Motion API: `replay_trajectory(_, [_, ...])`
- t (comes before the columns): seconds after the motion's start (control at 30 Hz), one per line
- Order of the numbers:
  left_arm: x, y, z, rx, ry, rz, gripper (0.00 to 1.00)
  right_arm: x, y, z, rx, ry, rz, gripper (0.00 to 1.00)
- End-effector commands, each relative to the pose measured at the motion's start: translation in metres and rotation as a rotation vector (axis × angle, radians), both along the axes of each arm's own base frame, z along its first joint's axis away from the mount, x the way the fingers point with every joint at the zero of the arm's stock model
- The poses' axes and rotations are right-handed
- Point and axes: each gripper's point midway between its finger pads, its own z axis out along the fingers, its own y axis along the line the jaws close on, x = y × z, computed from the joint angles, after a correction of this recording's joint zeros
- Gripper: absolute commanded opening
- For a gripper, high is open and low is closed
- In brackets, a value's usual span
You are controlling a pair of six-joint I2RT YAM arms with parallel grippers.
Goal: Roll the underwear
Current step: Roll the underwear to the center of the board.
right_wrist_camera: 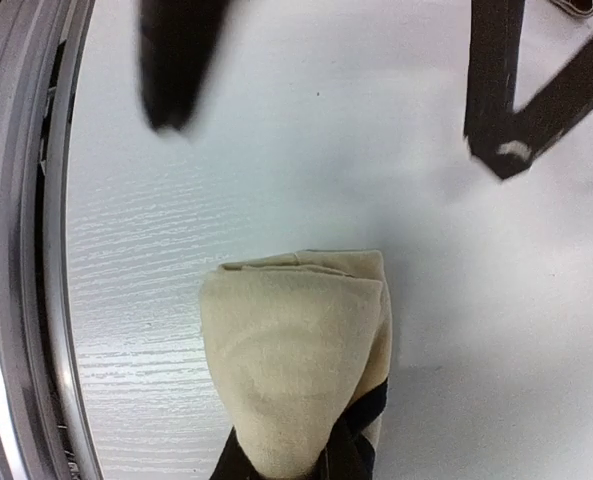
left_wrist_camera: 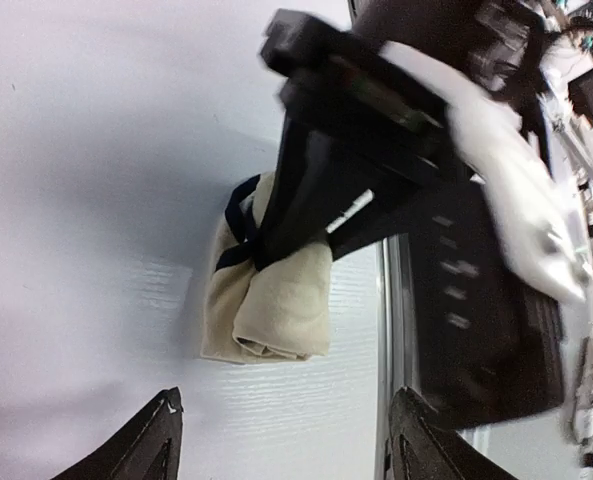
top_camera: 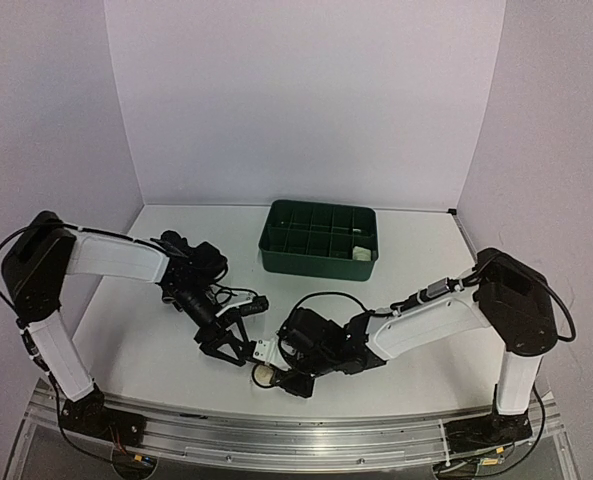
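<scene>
Left gripper (left_wrist_camera: pixel 286 420) spread wide, holding nothing, low centre of the overhead view, just left of the cream black-edged underwear (right_wrist_camera: pixel 294 350), which lies rolled on the table (top_camera: pixel 156 340) near the bottom edge. Right gripper (left_wrist_camera: pixel 268 243) pinches the roll's black-edged end. Green tray (top_camera: pixel 319 262) upper centre-right, well apart.

The top camera gives you a view from above and behind the arm bases (top_camera: pixel 81 408), facing the far edge of the counter (top_camera: pixel 126 340), far enough to hold all of it. Both wrist cameras are low and very close at the near edge, facing each other from left and right. All three views share the cream roll (right_wrist_camera: pixel 286 350) beside the near edge.
</scene>
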Motion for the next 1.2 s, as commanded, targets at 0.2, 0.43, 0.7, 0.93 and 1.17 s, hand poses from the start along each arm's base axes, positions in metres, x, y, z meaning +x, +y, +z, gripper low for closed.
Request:
replay_trajectory(0.2, [0.017,-0.012,0.011,-0.162,-0.789,-0.255,0.74,-0.021,-0.047,-0.05,-0.112,0.51,-0.157,0.0])
replay_trajectory(0.43, [0.012,-0.038,-0.015,-0.118,-0.818,-0.312,0.75,-0.014,-0.042,-0.045,-0.063,0.67,-0.198,0.0])
replay_trajectory(0.7, [0.017,-0.05,-0.024,-0.118,-0.84,-0.291,0.74,-0.008,-0.032,-0.041,-0.029,0.753,-0.212,0.0])
replay_trajectory(0.93, [-0.013,-0.056,-0.01,-0.215,-0.709,-0.335,0.66,0.006,-0.031,-0.042,-0.012,0.779,-0.274,0.0])
replay_trajectory(1.17, [-0.006,-0.041,0.044,-0.319,-0.627,-0.136,0.63,0.015,-0.035,-0.038,-0.003,0.759,-0.309,0.0])
